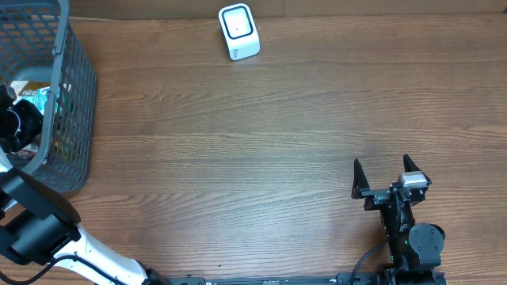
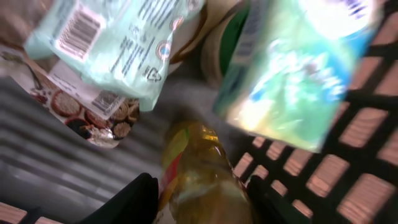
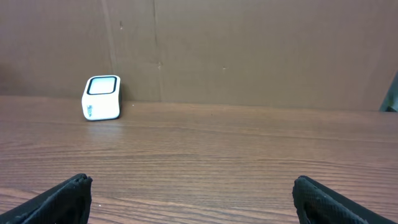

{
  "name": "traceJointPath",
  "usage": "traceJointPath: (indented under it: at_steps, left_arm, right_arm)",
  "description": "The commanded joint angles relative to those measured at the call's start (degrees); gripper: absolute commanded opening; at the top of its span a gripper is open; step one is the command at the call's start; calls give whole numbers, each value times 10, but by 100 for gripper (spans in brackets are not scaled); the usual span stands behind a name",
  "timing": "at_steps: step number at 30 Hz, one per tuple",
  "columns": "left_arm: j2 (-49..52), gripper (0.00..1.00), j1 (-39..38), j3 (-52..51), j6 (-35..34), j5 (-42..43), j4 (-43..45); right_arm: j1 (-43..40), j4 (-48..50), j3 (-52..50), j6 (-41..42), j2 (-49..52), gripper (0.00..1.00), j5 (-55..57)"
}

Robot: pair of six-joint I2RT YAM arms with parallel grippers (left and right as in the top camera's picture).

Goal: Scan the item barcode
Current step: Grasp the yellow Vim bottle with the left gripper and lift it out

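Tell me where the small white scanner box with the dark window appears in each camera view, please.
Overhead: small white scanner box at top centre, near the table's far edge.
Left wrist: not in it.
Right wrist: small white scanner box at upper left, before the brown wall.
Shared landmark: the brown wooden table, seen in overhead and right wrist.
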Motion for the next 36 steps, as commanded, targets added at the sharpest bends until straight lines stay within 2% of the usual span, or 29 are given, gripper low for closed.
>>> traceJointPath:
  at_steps: [1,13,22,28,32,36]
  left_arm:
    - [-26,48,5,49,-4,25,-2]
    - [-138,47,5,119,-53,25,11]
    - [-238,48,-13,124,-114,28,54]
    - [-290,48,-85,124,-118,20,56]
    - [-323,48,-164,124,-116,-32,58]
    - [-337,48,-229,124,-109,-38,54]
  right_arm:
    - [4,4,-6,-1,-5,100,1]
    - [4,4,-6,-1,-5,100,1]
    - [4,4,-6,-1,-5,100,1]
    - [4,4,-6,-1,-5,100,1]
    - [4,4,-6,-1,-5,100,1]
    - [4,4,-6,-1,-5,100,1]
